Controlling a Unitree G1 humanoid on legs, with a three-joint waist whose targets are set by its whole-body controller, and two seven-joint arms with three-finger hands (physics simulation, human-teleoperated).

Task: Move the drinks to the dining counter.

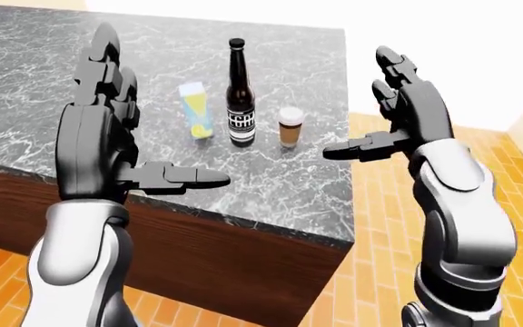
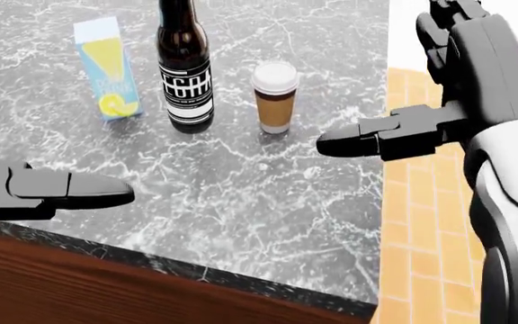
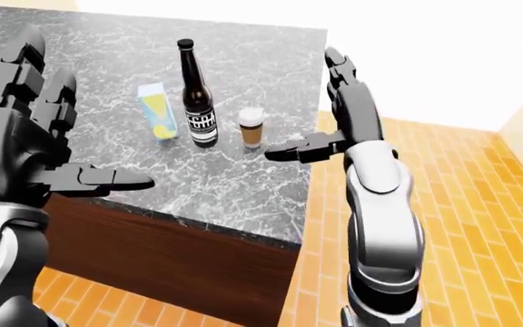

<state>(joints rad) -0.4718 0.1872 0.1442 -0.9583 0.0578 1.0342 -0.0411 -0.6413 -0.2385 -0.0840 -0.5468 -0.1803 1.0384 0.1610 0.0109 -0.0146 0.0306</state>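
Observation:
Three drinks stand in a row on the dark marble counter [image 1: 279,191]: a blue-and-yellow juice carton [image 1: 195,110], a dark labelled bottle [image 1: 240,95] and a lidded paper coffee cup [image 1: 290,126]. My left hand [image 1: 143,122] is raised, open and empty, left of the carton and nearer to me. My right hand [image 1: 380,109] is raised, open and empty, right of the cup beyond the counter's right edge, its thumb [image 2: 376,138] pointing at the cup without touching.
The counter has a brown wooden side [image 1: 216,266] facing me and ends at its right edge [image 1: 348,136]. An orange brick-pattern floor [image 1: 380,272] lies to the right and below. A pale wall shows at the top.

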